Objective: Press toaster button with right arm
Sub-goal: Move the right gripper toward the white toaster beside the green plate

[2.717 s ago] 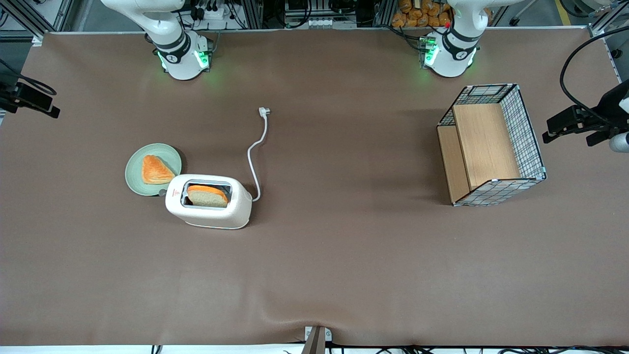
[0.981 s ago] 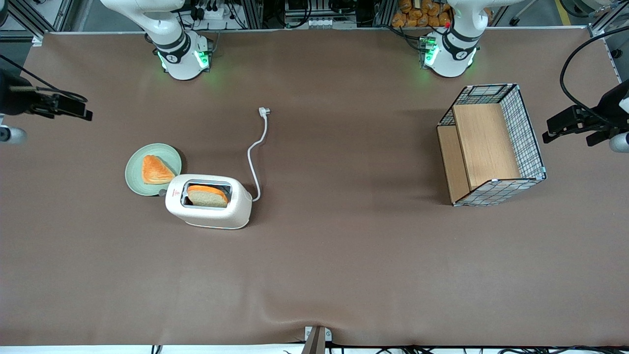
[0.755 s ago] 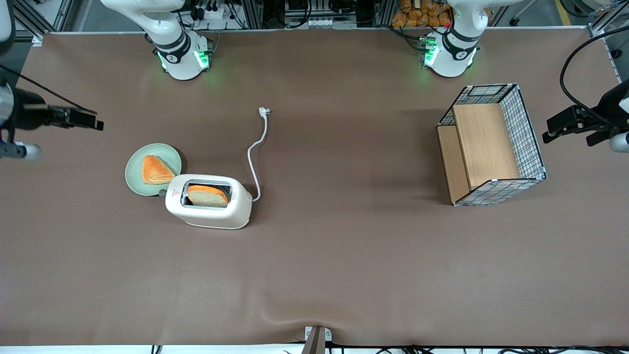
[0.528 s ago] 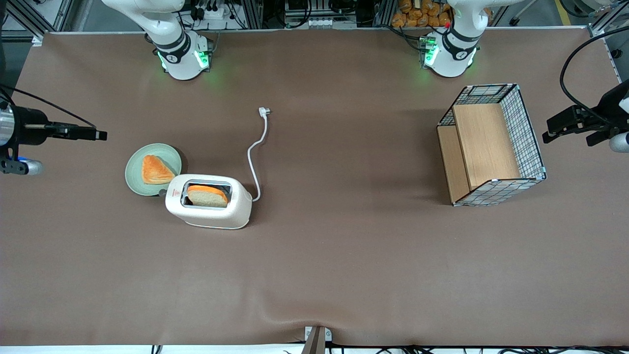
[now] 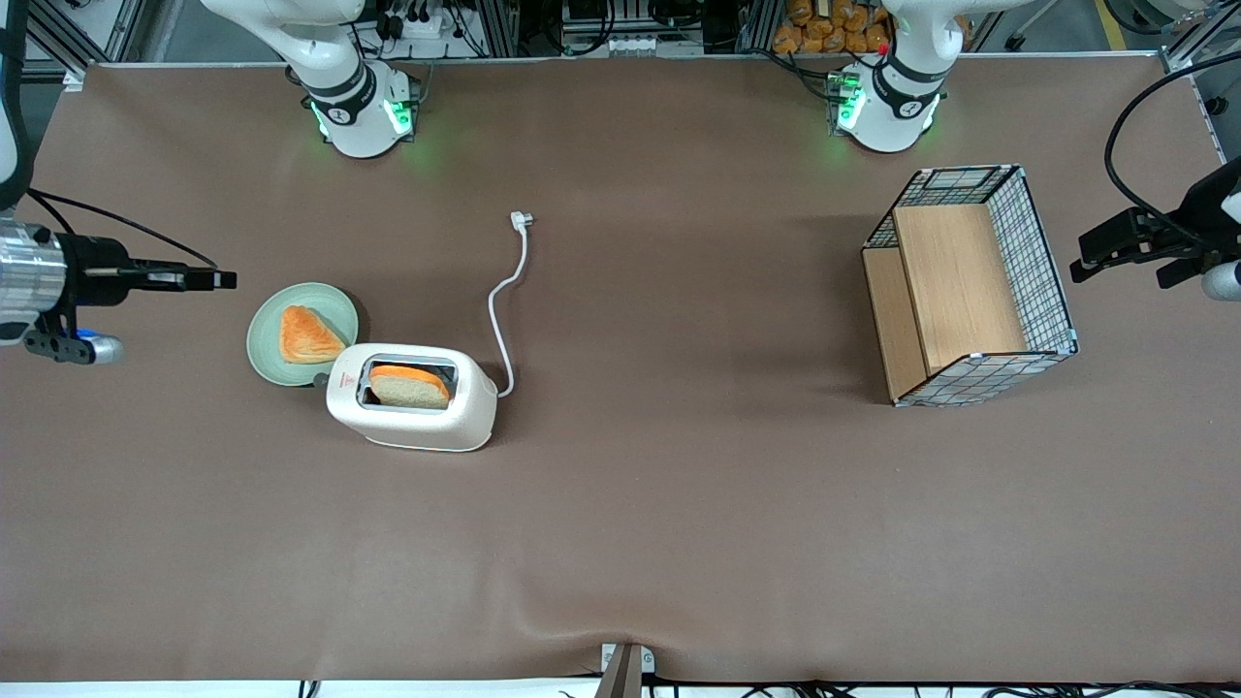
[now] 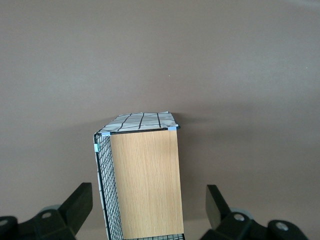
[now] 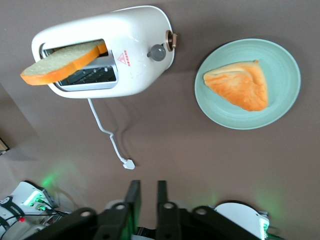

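The cream-white toaster (image 5: 412, 397) (image 7: 107, 50) stands on the brown table with a bread slice (image 5: 409, 386) (image 7: 60, 62) sticking up out of its slot. The toaster button (image 7: 156, 52) is a small grey knob (image 5: 319, 381) on the narrow end face that faces the green plate. My right arm's gripper (image 5: 228, 280) (image 7: 148, 182) hovers above the table toward the working arm's end, beside the plate and a little farther from the front camera than the toaster. It is well apart from the button. Its slim black fingers lie close together with nothing between them.
A green plate (image 5: 267, 354) (image 7: 225, 107) with an orange pastry (image 5: 306, 334) (image 7: 239, 85) lies beside the toaster's button end. The white cord (image 5: 504, 291) (image 7: 107, 135) runs from the toaster toward the arm bases. A wire-mesh wooden basket (image 5: 970, 281) (image 6: 145, 180) sits toward the parked arm's end.
My right gripper has come in from the table's working-arm end, sliding toward the plate and toaster and slightly nearer the front camera. The toaster, bread and plate have not moved.
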Motion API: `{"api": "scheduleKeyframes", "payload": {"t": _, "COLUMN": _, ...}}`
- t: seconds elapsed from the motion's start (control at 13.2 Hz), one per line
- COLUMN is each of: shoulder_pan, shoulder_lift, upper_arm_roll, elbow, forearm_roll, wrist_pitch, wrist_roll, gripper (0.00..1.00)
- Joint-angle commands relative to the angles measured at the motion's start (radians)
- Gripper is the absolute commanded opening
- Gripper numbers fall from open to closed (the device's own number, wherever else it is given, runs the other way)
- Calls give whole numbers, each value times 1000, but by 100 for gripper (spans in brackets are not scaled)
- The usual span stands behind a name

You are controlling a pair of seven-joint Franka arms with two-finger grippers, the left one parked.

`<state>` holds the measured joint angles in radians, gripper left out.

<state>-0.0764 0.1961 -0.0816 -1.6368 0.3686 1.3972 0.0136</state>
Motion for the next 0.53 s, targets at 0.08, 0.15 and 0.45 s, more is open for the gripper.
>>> {"api": "scheduleKeyframes", "payload": {"t": 0.08, "shoulder_pan": 23, "shoulder_lift": 23, "upper_arm_roll": -1, "elbow": 0, "forearm_roll": 27, "wrist_pitch": 26, "wrist_roll": -3, "gripper": 0}}
{"api": "scheduleKeyframes", "payload": {"t": 0.15, "shoulder_pan": 27, "shoulder_lift": 37, "upper_arm_roll": 0, "elbow": 0, "forearm_roll": 29, "wrist_pitch": 31, "wrist_roll": -6, "gripper": 0}}
{"api": "scheduleKeyframes", "payload": {"t": 0.45, "shoulder_pan": 21, "shoulder_lift": 56, "upper_arm_roll": -1, "elbow": -25, "forearm_roll": 87, "wrist_pitch": 42, "wrist_roll": -72, "gripper": 0}}
